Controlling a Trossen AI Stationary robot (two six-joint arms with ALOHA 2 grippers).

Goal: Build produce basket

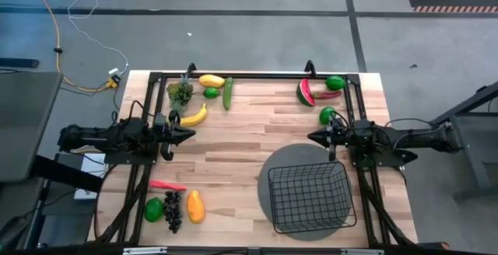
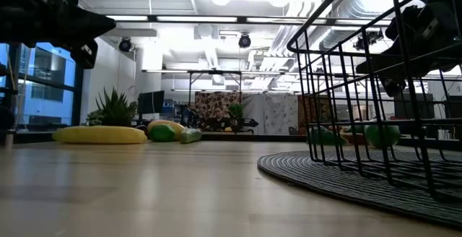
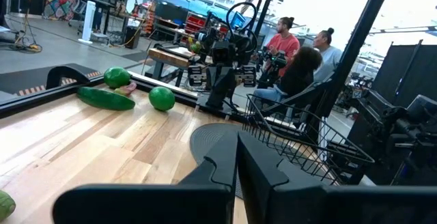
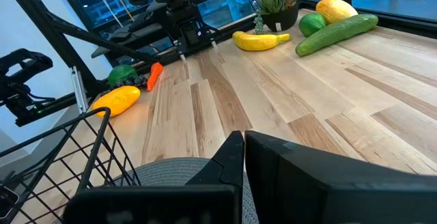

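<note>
Above the table, both grippers' jaws sit shut, holding nothing.

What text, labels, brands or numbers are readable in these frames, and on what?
None readable in any view.
Basket, grey mat, table and the toy produce, e.g. banana and cucumber: no print visible.
Left hand and right hand: no markings can be made out.
Patterned panels in the room behind, low view: pattern only, no legible words.
</note>
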